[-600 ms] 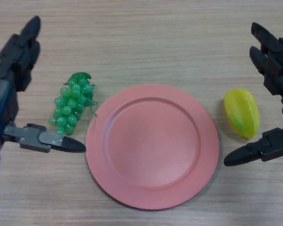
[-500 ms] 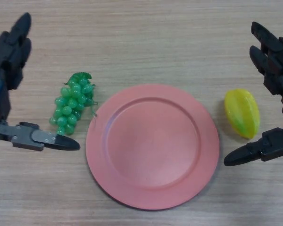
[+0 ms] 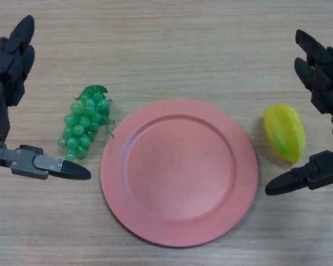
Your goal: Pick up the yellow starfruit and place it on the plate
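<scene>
- Yellow starfruit [image 3: 284, 133] lying on the wooden table [image 3: 166, 44], just beside the right rim of the pink plate [image 3: 179, 172], not touching it. Same spot as in both earlier frames; not yet lifted.
- Plate bare, nothing on it.
- Right hand [image 3: 322, 83] at the right edge, fingers straight and spread wide, thumb low and pointing toward the plate. Starfruit lies on the table well below the hand, no contact visible. Essentially unmoved over the last half second.
- Left hand [image 3: 11, 61] at the left edge, fingers straight, thumb extended toward the plate's left rim, holding nothing. Shifted outward and slightly down compared with 0.6 s ago; thumb tip now a little farther from the green grapes [image 3: 84, 122].
- Grapes unchanged, lying left of the plate, near the left thumb but apart from it.
- Reading of the change: left arm drawing clear, so probably not the working arm; right hand looks pre-shaped high above the fruit, approach judged to be the step in hand.
- Next move likely calls for lowering the right hand and closing thumb and fingers on the fruit, then a short carry leftward over the rim.
- Risk: ridged, glossy fruit may roll or slip from a wide pinch.
</scene>
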Controlling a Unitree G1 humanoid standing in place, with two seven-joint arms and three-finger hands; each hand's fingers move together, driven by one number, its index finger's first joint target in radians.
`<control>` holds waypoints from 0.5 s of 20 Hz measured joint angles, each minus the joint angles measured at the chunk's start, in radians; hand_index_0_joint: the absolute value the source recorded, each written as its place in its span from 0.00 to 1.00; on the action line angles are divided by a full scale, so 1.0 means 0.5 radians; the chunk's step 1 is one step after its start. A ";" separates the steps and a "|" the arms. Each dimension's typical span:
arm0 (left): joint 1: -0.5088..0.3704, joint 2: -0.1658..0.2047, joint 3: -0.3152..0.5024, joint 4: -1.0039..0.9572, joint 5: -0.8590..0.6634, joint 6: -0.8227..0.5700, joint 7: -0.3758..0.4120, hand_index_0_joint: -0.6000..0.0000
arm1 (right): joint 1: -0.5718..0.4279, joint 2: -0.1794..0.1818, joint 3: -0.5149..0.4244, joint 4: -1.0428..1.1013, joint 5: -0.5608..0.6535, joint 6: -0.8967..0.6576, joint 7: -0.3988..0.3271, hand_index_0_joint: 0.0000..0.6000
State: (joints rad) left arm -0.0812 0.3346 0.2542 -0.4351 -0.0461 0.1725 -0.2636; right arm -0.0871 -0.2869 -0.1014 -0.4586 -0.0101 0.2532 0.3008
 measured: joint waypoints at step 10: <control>-0.013 -0.002 -0.007 0.058 -0.013 -0.034 -0.009 1.00 | -0.240 -0.151 -0.001 0.730 -0.324 -0.477 0.145 0.00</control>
State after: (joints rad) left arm -0.0879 0.3336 0.2505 -0.4061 -0.0524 0.1555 -0.2682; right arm -0.2073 -0.3626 -0.1021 -0.0938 -0.1721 0.0145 0.3734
